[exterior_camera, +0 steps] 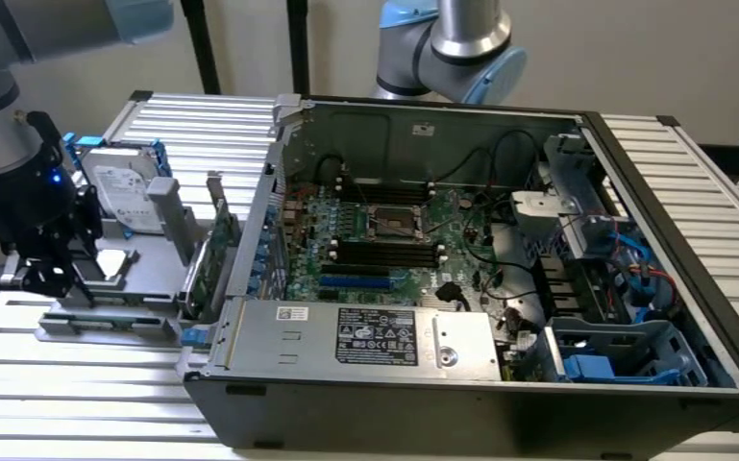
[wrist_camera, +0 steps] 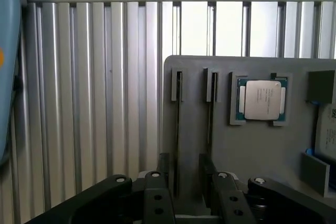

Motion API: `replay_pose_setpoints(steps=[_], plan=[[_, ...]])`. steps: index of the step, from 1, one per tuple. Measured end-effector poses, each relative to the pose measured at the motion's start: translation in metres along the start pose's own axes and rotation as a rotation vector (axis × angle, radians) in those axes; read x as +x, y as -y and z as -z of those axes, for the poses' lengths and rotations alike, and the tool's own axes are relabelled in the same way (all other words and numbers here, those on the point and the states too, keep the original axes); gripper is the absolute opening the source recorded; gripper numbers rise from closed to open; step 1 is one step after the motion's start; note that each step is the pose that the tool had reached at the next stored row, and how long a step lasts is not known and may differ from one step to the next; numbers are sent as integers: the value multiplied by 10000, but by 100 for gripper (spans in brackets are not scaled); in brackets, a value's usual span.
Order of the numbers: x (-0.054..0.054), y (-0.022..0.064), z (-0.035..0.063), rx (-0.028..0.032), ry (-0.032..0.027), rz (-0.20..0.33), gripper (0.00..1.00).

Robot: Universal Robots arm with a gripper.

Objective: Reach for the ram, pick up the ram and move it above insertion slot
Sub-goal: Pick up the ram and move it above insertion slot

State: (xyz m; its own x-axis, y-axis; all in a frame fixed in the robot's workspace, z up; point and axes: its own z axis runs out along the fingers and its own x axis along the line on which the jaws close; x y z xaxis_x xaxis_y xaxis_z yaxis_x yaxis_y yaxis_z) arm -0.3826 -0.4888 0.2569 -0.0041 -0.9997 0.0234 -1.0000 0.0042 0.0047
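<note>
Above the grey slotted holder (wrist_camera: pixel 252 150), the black gripper (wrist_camera: pixel 184 169) stands partly open, its fingers (wrist_camera: pixel 164 163) still over the thin, edge-on ram (wrist_camera: pixel 178 129), unclamped.

No wording is legible. The black label (exterior_camera: pixel 376 338) on the power supply (exterior_camera: pixel 357 336) carries tiny white marks, the drive (exterior_camera: pixel 123 187) a pale sticker, and the processor (wrist_camera: pixel 261 99) faint print, all too small to read.

Ribbed metal table (wrist_camera: pixel 94 103), matt grey plastic tray (wrist_camera: pixel 252 150), matt black fingers (wrist_camera: pixel 206 174).
</note>
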Motion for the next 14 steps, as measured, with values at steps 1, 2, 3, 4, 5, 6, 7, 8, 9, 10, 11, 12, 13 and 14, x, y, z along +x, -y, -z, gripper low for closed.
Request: replay_pose_setpoints(steps=[1,2,3,4,5,6,7,8,9,10,11,12,13,14], plan=[[1,0,-18,0,0,1,36],[1,0,-36,0,0,1,36],[2,1,-54,-1,-1,1,36],[2,1,-72,0,0,1,36],[3,1,-90,0,0,1,36],[5,1,-110,0,0,1,36],[6,1,-128,0,0,1,36],[8,1,-146,0,0,1,36],[11,1,-164,1,0,1,36],[14,2,-182,0,0,1,36],[17,1,-200,0,1,1,36],[21,2,-218,0,1,1,36],[24,2,-236,-1,2,1,36],[27,2,-254,0,2,1,36]])
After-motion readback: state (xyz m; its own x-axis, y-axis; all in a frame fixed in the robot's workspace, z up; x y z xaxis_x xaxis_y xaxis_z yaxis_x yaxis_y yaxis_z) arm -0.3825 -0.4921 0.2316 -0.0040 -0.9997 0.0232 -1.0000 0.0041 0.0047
